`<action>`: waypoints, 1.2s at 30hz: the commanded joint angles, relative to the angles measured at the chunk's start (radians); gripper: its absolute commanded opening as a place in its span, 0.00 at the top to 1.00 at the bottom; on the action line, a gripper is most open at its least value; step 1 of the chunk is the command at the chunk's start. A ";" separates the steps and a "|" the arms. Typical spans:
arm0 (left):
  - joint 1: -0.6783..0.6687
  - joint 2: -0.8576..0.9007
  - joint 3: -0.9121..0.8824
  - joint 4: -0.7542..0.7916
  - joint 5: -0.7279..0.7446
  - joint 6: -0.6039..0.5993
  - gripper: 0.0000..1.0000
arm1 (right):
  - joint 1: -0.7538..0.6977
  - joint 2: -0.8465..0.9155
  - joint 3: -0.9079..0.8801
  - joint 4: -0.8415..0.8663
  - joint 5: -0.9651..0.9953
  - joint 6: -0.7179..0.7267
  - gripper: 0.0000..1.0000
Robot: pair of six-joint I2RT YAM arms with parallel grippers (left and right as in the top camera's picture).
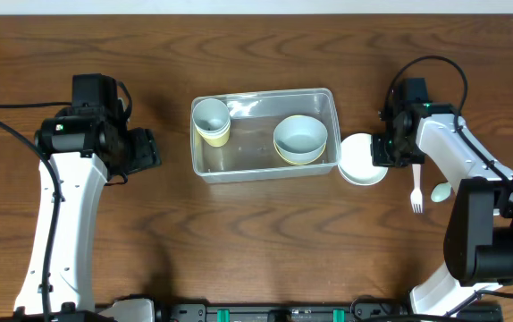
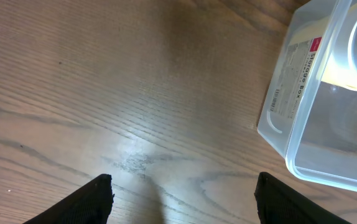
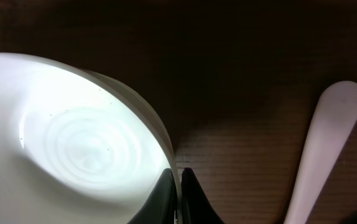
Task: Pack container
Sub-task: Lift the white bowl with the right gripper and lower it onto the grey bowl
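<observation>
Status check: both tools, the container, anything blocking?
Right tool shut on white bowl rim, just outside container. Left tool open, empty, over bare table. Container holds cup stack and bowl. Nothing blocking.

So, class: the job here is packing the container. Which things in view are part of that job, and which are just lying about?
Part of the job:
- container
- cups and bowl already inside it
- white bowl beside it, its rim pinched by the right gripper
- white fork and spoon, probably still to pack

Just about:
- left gripper, open over bare table
</observation>
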 commanded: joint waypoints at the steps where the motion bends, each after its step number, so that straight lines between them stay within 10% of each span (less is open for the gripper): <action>1: 0.000 -0.014 -0.002 -0.002 0.000 -0.010 0.26 | -0.001 0.008 0.002 0.007 0.031 0.011 0.99; 19: 0.000 -0.014 -0.002 -0.002 0.000 -0.010 0.27 | 0.085 -0.255 0.394 -0.181 0.179 0.047 0.99; 36: 0.000 -0.014 -0.002 -0.006 0.000 -0.010 0.26 | 0.394 -0.066 0.428 -0.219 0.113 0.059 0.99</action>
